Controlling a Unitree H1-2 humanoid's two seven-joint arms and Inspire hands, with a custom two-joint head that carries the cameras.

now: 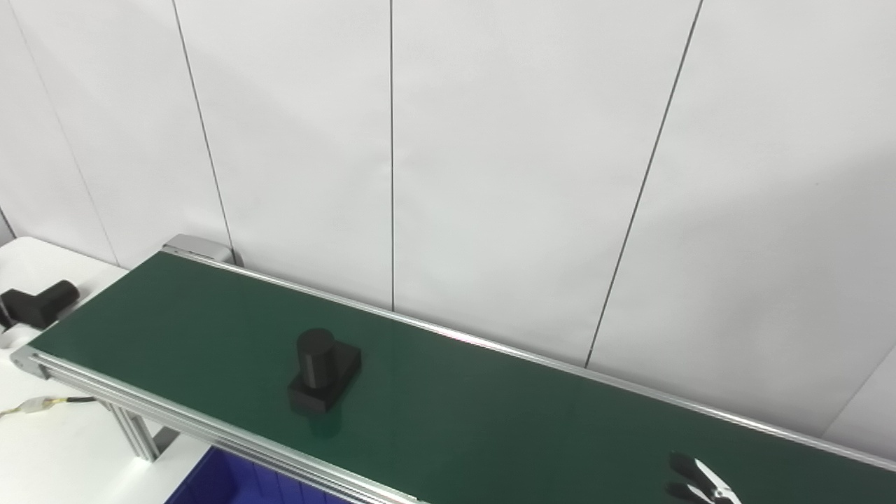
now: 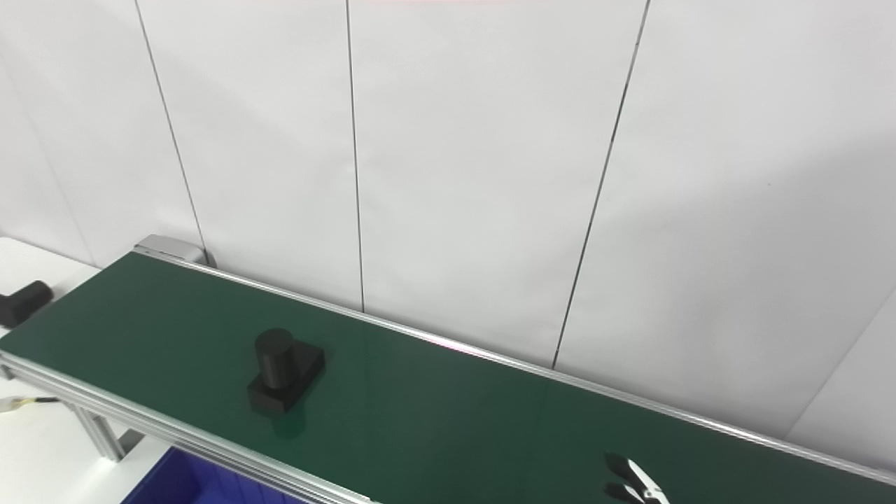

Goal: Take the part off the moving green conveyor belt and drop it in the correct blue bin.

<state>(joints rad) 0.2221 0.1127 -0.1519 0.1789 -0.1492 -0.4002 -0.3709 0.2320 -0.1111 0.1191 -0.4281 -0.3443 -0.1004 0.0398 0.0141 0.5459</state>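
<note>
A black part (image 1: 323, 371), an upright cylinder on a rectangular base, stands on the green conveyor belt (image 1: 490, 406), left of its middle and about midway between the front and back rails. It also shows in the right eye view (image 2: 283, 372). Only the fingertips of my right hand (image 1: 694, 478) show at the bottom right, over the belt and far right of the part. They are apart with nothing between them. My left hand is out of view. A corner of a blue bin (image 1: 224, 479) shows below the belt's front rail.
A second black part (image 1: 38, 302) lies on the white table (image 1: 42, 455) beyond the belt's left end. A thin cable (image 1: 42, 404) lies near the belt's leg. A white panelled wall stands right behind the belt.
</note>
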